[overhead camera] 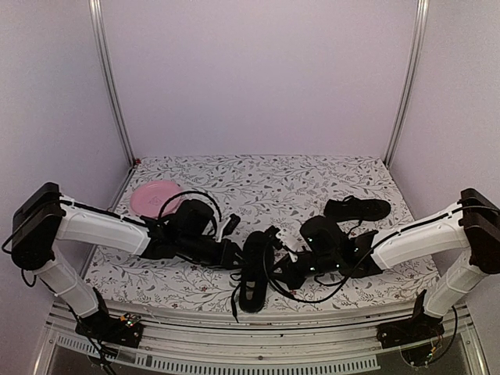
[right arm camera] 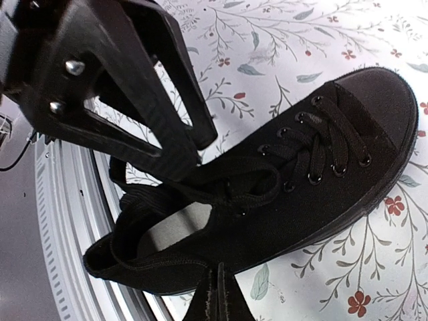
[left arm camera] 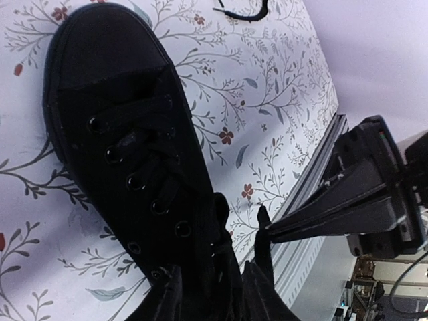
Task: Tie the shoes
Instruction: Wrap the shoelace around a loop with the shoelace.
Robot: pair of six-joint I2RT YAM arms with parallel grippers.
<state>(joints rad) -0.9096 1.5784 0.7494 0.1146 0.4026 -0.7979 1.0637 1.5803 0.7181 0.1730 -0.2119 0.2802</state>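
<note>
Centrally, at the near edge of the flowered surface (overhead camera: 273,176): near shoe (overhead camera: 254,277), black, upright on its sole, heel by the metal rail (right arm camera: 73,221), toe toward the back, laces (right arm camera: 314,144) threaded through the eyelets and slack at the top. On either side of it, one hand each. Left hand (right arm camera: 194,155) at the shoe's opening, fingers partly apart, tips right over the slack lace; impossible to tell whether gripping it. Right hand (right arm camera: 217,271) closed, fingers (right arm camera: 207,301) pressed flat together just beside the shoe's side near the heel; anything pinched between them not visible. Further back on the right, well apart: far shoe (overhead camera: 357,208), also black, lying crosswise, touched by neither hand. Back left, pink plate (overhead camera: 155,197), just beyond the left arm (overhead camera: 101,226). Below the near shoe, one lace end (overhead camera: 233,305) trailing over the front edge.
</note>
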